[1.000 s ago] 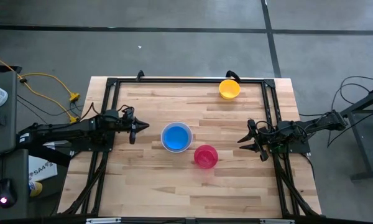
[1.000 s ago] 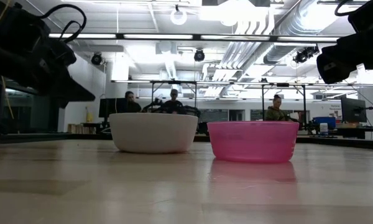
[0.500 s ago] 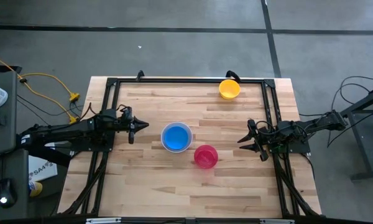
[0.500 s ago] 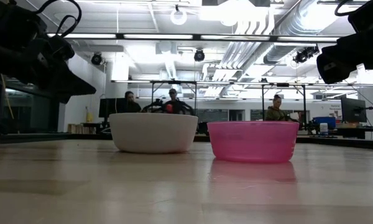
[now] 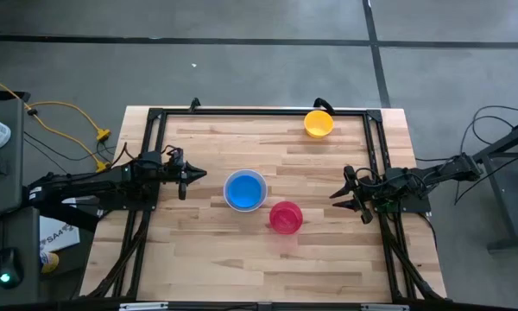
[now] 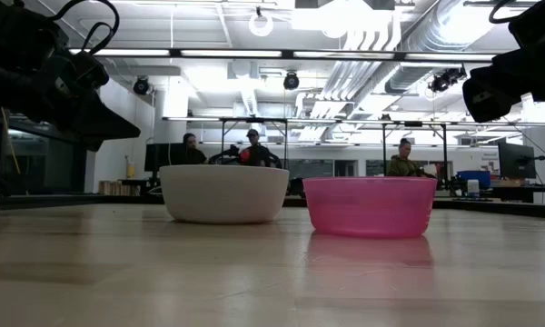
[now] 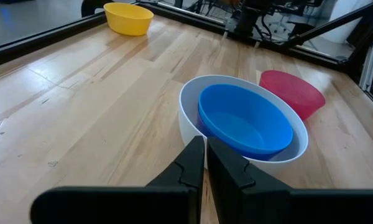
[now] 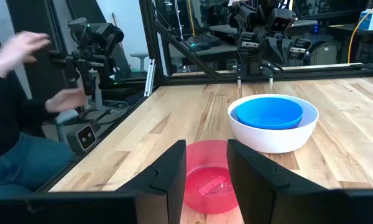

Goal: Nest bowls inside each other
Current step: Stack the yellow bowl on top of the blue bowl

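A blue bowl (image 5: 244, 190) sits nested inside a white bowl (image 7: 190, 112) at the table's middle. A red bowl (image 5: 286, 217) stands on the wood just right of and nearer than that pair. A yellow-orange bowl (image 5: 319, 123) stands at the far edge. My left gripper (image 5: 196, 175) hovers shut at the table's left, pointing at the white bowl from a short way off. My right gripper (image 5: 339, 197) hovers open at the table's right, pointing at the red bowl (image 8: 208, 180), with nothing between its fingers.
A black metal frame (image 5: 259, 111) runs along the table's far edge and both sides. Bare wood lies in front of the bowls toward the near edge. A person (image 8: 15, 118) with raised hands stands beside the table; other people sit in the room behind (image 6: 254, 145).
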